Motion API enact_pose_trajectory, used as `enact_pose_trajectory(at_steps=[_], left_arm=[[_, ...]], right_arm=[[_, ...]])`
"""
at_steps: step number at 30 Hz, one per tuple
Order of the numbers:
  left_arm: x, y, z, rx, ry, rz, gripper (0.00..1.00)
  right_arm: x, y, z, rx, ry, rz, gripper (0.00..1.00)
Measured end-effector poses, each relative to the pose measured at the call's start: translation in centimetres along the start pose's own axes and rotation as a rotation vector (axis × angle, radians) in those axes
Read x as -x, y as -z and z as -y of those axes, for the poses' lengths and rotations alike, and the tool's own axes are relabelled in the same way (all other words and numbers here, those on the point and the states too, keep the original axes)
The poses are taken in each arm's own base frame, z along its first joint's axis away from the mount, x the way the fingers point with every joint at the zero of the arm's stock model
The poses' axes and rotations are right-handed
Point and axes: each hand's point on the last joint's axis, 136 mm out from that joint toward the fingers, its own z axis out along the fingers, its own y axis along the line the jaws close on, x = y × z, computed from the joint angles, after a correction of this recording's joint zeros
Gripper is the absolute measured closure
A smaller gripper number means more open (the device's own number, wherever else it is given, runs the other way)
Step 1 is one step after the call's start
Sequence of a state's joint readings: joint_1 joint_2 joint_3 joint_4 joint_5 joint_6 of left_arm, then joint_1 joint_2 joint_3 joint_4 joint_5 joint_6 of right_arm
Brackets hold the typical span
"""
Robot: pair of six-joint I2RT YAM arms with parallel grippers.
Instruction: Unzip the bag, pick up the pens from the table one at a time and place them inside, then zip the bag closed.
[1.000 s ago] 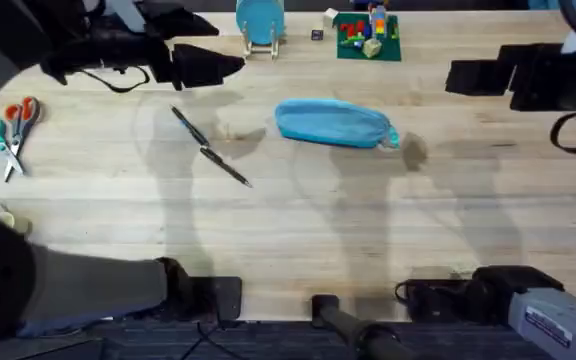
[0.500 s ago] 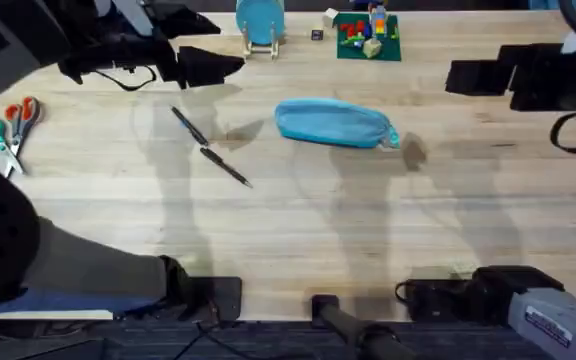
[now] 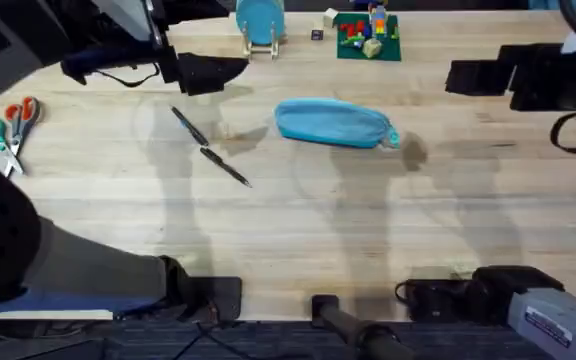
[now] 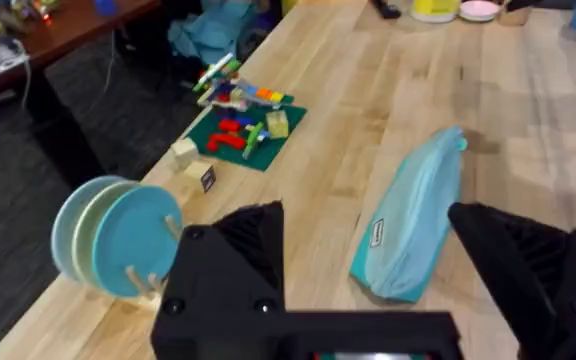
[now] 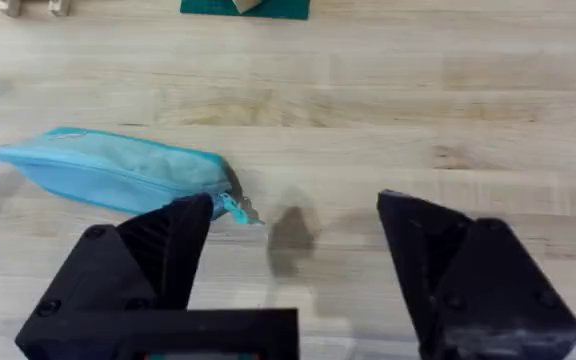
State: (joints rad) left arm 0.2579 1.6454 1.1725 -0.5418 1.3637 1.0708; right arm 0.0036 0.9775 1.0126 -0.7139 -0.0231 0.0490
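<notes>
Surface [image 3: 298, 230]: light butcher-block planks, pale stripes, soft shadows across it. Beyond its far edge, dark grey carpeted floor [image 4: 58, 130]. A dark reddish wooden desk [image 4: 58, 25] stands there with small cluttered items on top. Crumpled blue cloth [image 4: 213, 30] lies near the surface's edge.

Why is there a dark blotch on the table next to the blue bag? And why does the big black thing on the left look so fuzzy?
In the overhead view the blotch beside the bag is a shadow on the table, also visible in the right wrist view; the left arm looks fuzzy because it rises close under the camera.
</notes>
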Motion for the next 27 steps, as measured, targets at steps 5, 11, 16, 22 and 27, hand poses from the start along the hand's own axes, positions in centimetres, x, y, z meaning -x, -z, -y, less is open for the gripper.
enact_pose_trajectory(at_steps=[5, 11, 16, 22, 27], left_arm=[[-0.7, -1.3, 0.6, -0.056, 0.028, 0.027, 0.010], [-2.6, -2.4, 0.8, -0.112, 0.094, 0.070, 0.010], [-4.0, -2.8, 0.7, -0.140, 0.154, 0.109, 0.010], [-5.0, -3.8, 1.1, -0.174, 0.192, 0.123, 0.010], [-5.9, -5.1, 1.7, -0.211, 0.206, 0.119, 0.009]], right_arm=[[0.0, 0.0, 0.0, 0.000, 0.000, 0.000, 0.005], [0.0, 0.0, 0.0, 0.000, 0.000, 0.000, 0.005], [0.0, 0.0, 0.0, 0.000, 0.000, 0.000, 0.005], [0.0, 0.0, 0.0, 0.000, 0.000, 0.000, 0.005], [0.0, 0.0, 0.0, 0.000, 0.000, 0.000, 0.006]])
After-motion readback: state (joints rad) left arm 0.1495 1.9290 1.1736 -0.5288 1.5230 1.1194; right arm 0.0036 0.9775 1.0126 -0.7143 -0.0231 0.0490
